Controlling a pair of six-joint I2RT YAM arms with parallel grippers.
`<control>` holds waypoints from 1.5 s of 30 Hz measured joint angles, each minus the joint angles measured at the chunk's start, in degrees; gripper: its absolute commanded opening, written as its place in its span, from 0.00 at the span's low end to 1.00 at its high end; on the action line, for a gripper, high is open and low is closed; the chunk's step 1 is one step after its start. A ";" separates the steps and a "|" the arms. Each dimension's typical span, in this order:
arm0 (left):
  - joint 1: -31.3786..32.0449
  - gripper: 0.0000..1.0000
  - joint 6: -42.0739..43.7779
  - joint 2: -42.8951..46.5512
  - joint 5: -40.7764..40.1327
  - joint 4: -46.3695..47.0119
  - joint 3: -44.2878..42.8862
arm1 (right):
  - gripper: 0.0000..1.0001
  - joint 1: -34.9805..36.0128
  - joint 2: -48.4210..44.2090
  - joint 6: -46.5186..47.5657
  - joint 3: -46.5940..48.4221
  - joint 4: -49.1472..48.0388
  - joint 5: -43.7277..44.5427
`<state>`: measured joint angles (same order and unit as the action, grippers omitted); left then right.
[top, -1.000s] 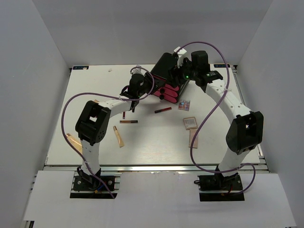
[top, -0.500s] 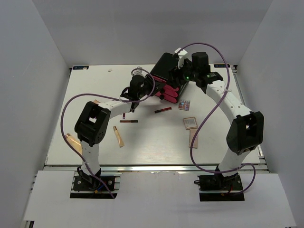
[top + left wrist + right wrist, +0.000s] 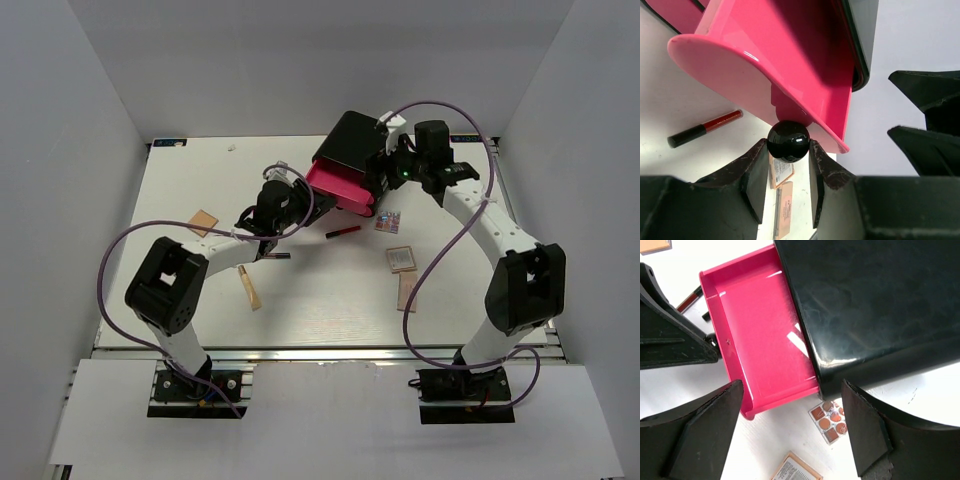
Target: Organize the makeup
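Pink drawer [image 3: 335, 185] open — left end effector [image 3: 787, 146] pinches its knob [image 3: 788, 141].
Red stick [image 3: 342, 231] lies just nearside of the drawer, long axis sideways across the table [image 3: 330, 300] — nearer the left arm; right end effector [image 3: 792, 390] spread.

Pink drawer [image 3: 335, 186] juts from black box [image 3: 352, 140] toward L side, reachable fr above. L tool [image 3: 788, 149] clamps its knob [image 3: 788, 141], blocking the front. R tool [image 3: 790, 387], jaws wide, hangs over box's near corner. Red pencil [image 3: 343, 231] & palettes [image 3: 400, 259] litter worktop [image 3: 320, 310] near box. Open lane betw tube [image 3: 249, 288] & palettes.
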<state>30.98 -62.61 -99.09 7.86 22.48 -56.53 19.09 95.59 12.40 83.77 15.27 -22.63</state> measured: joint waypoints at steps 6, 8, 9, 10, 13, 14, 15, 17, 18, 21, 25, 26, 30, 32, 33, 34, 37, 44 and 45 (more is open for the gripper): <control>0.00 0.70 1.14 1.44 -1.51 -2.64 -0.15 | 0.89 -0.35 -1.97 0.17 -1.99 0.04 -0.68; 0.00 0.84 1.81 3.26 -2.58 -5.01 -0.17 | 0.89 -0.37 -2.97 1.20 -2.27 0.83 -2.03; 0.00 0.84 2.29 4.61 -3.15 -6.51 -0.17 | 0.89 -0.37 -3.54 1.90 -2.34 1.29 -2.89; 0.00 0.84 2.71 6.19 -3.78 -8.13 -0.17 | 0.90 -0.37 -4.35 2.97 -2.62 1.62 -4.17; 0.00 0.82 4.35 12.76 -7.10 -13.11 -0.11 | 0.89 -0.46 -8.35 8.09 -5.42 2.51 -9.97; 0.00 0.79 4.81 14.91 -8.33 -14.75 -0.07 | 0.89 -0.50 -10.32 10.73 -7.17 2.95 -12.48; 0.00 0.70 5.27 17.33 -9.90 -16.57 -0.07 | 0.89 -0.59 -12.17 13.38 -8.85 3.23 -14.86; 0.00 0.53 6.23 21.79 -12.92 -20.06 0.07 | 0.88 -0.50 -15.93 19.10 -12.33 4.46 -20.33; 0.00 0.31 6.71 23.80 -14.47 -21.68 0.46 | 0.84 -0.20 -17.22 21.81 -13.44 5.35 -22.43; -0.57 0.05 7.56 27.93 -18.71 -27.23 1.66 | 0.62 2.47 -17.62 29.53 -13.73 9.20 -25.90; -9.18 0.19 9.35 28.22 -17.88 -38.40 1.88 | 0.10 10.40 -14.03 34.53 -12.87 14.03 -25.33; -14.12 0.34 10.47 27.39 -16.04 -40.52 2.14 | 0.12 12.74 -13.03 34.23 -12.81 14.49 -24.30; -33.20 0.75 16.13 22.34 -11.61 -47.98 2.67 | 0.60 23.26 -9.51 24.55 -13.18 11.15 -15.15; -38.05 0.80 18.60 20.17 -11.04 -51.82 2.16 | 0.67 28.33 -7.21 16.81 -12.94 7.87 -9.42; -39.21 0.81 19.69 19.56 -10.75 -53.72 1.70 | 0.79 30.38 -5.66 13.03 -12.22 6.73 -6.73; -39.56 0.81 20.50 19.41 -10.45 -55.19 1.22 | 0.81 32.68 -3.19 7.50 -10.88 5.42 -3.54; -39.28 0.83 22.36 20.65 -10.75 -58.10 -0.87 | 0.87 37.20 6.12 -6.34 -3.54 4.50 4.63; -38.80 0.91 22.80 35.69 -18.71 -63.34 -2.43 | 0.86 44.17 29.55 -28.96 18.99 5.42 18.05; -38.80 0.95 22.75 38.45 -20.31 -64.11 -2.60 | 0.85 45.00 30.93 -30.32 19.82 5.81 19.71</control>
<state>-7.81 -39.86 -60.64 -12.45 -41.63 -59.13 64.10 126.52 -17.91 103.59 21.08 -2.92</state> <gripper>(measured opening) 0.897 0.866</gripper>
